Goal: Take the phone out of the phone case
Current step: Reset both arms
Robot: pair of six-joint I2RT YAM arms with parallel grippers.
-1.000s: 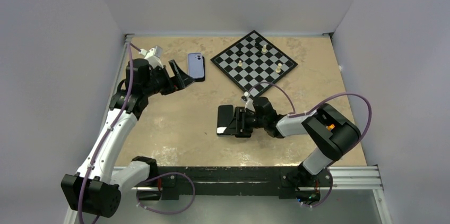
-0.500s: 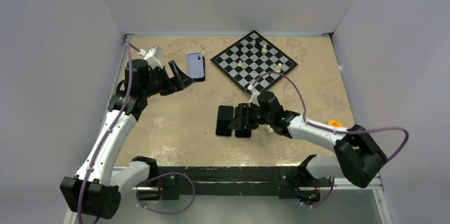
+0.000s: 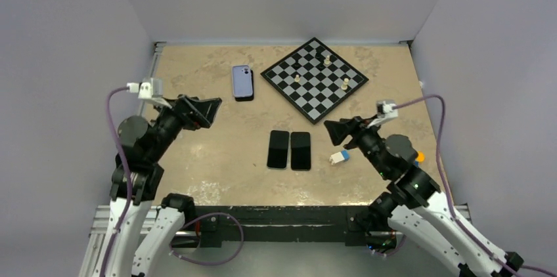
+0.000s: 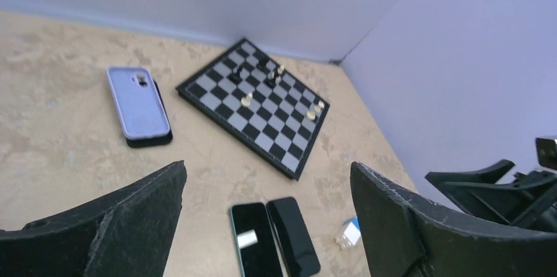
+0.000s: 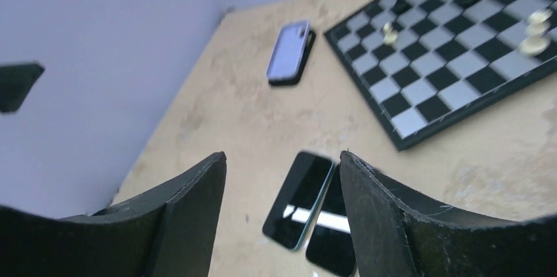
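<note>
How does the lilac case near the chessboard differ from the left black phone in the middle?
Colour: the lilac case is pale purple; the left black phone is glossy black. Face: the case shows a camera cutout; the phone shows a plain dark surface. Support: the case lies on a black slab; the phone lies straight on the table, beside a second black phone. Both lie flat.

Left arm (image 3: 146,142): raised, elbow bent, forearm angled inward and away from its base.
Left end effector (image 3: 207,110): jaws spread wide, nothing between them.
Right arm (image 3: 398,163): raised, forearm angled inward from the right side.
Right end effector (image 3: 336,131): jaws apart, empty, held in the air.
</note>
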